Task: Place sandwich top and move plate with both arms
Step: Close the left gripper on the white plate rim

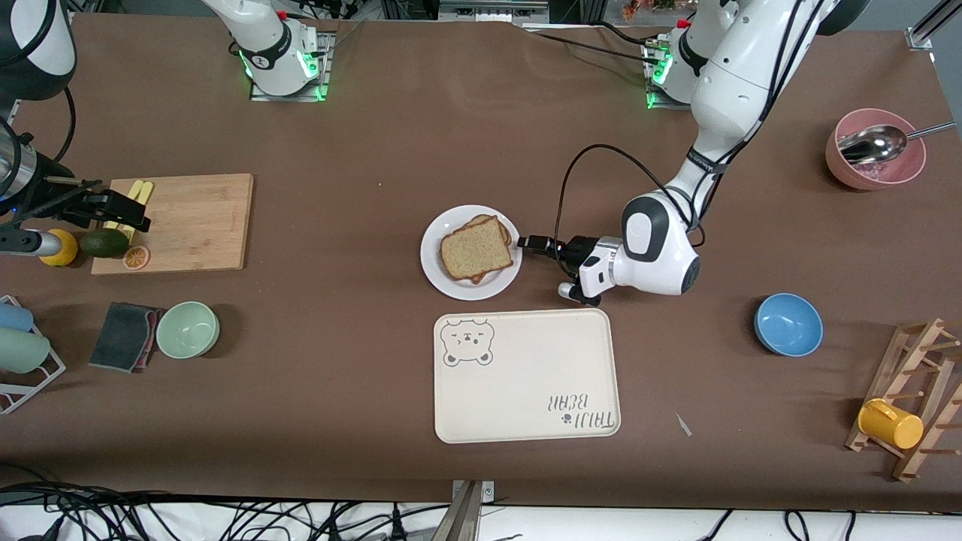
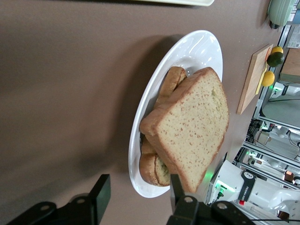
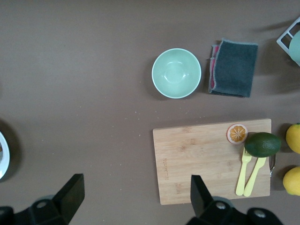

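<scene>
Brown cloth-covered table (image 1: 376, 135); cables hang along its edge nearest the front camera. Nearest that camera, a cream rectangular tray with a bear drawing (image 1: 526, 376). Just farther, mid-table, a small round white plate (image 1: 436, 259) carries the sandwich top (image 1: 476, 249), a speckled tan square bread slice with dark brown crust, lying flat on a stacked lower slice. Left gripper (image 1: 526, 243) sits low at the plate's rim toward the left arm's end, fingers (image 2: 100, 191) parted astride the rim, clamping nothing. Right gripper (image 3: 136, 197) waits, fingers spread wide and empty, over the light wooden cutting board (image 3: 211, 159).
</scene>
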You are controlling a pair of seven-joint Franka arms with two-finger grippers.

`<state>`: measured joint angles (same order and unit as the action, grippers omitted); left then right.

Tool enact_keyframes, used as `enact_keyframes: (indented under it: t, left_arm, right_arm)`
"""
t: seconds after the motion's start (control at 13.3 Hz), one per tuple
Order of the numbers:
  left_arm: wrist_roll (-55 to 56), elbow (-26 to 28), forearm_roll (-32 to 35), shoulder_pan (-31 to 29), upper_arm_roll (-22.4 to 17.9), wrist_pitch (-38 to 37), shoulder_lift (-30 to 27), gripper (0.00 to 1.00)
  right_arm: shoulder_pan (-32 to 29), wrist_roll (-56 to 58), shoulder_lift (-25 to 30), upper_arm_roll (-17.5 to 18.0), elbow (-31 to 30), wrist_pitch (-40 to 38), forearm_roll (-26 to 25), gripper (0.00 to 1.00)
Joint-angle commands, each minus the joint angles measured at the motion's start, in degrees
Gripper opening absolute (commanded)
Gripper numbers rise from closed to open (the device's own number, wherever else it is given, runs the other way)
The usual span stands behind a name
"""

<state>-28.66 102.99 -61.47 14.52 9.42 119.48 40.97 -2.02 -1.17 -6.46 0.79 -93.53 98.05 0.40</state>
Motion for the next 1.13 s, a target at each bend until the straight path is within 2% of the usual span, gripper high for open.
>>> enact_keyframes:
  t: [0.0, 0.15, 0.38, 0.6, 1.05]
  left_arm:
    - [-3.7, 0.7, -4.3, 1.8, -0.1, 3.5, 0.5, 0.58]
    - [-7.1, 0.7, -7.2, 2.1, -0.1, 4.3, 1.5, 0.57]
    - [-7.9, 0.7, -7.5, 2.1, -0.1, 4.3, 1.7, 0.52]
    - [-7.9, 0.8, -7.5, 2.2, -0.1, 4.4, 1.7, 0.44]
    - [-7.9, 0.6, -7.5, 2.8, 0.0, 5.6, 2.4, 0.29]
  right_arm:
    - [0.1, 1.9, 0.7, 0.4, 0.6, -0.7, 1.0, 1.00]
    - [-0.2, 2.7, 0.6, 0.1, 0.8, -0.7, 1.1, 1.00]
    - [-0.4, 2.9, 0.7, 0.0, 0.8, -0.7, 0.7, 1.00]
    - [0.1, 3.7, 0.6, 0.4, 2.3, -2.4, -2.1, 1.00]
    - [0.1, 3.4, 0.4, 0.3, 2.4, -2.3, -1.9, 1.00]
